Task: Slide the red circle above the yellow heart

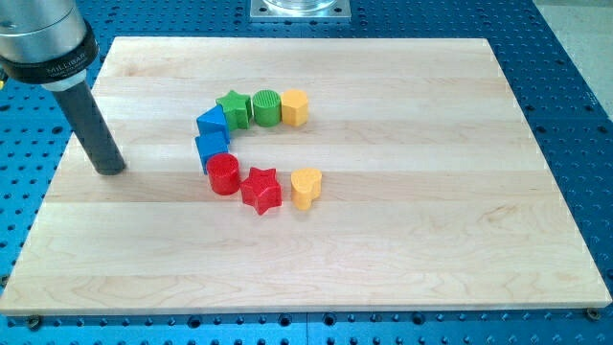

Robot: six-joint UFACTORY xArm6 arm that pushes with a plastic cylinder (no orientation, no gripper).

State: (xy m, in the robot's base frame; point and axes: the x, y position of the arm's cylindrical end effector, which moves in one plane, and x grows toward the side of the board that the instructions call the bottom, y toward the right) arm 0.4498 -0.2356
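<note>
The red circle (223, 174) sits near the board's middle, touching a red star (261, 190) on its right. The yellow heart (306, 187) lies just right of the red star, a small gap between them. My tip (112, 169) rests on the board far to the left of the red circle, touching no block. The rod rises from it toward the view's top left.
Two blue blocks (212, 123) (211, 148) lie in a row on the board, above the red circle in the view. A green star (234, 107), a green circle (266, 106) and a yellow hexagon (294, 107) form a row at the top. The wooden board (431, 220) lies on a blue perforated table.
</note>
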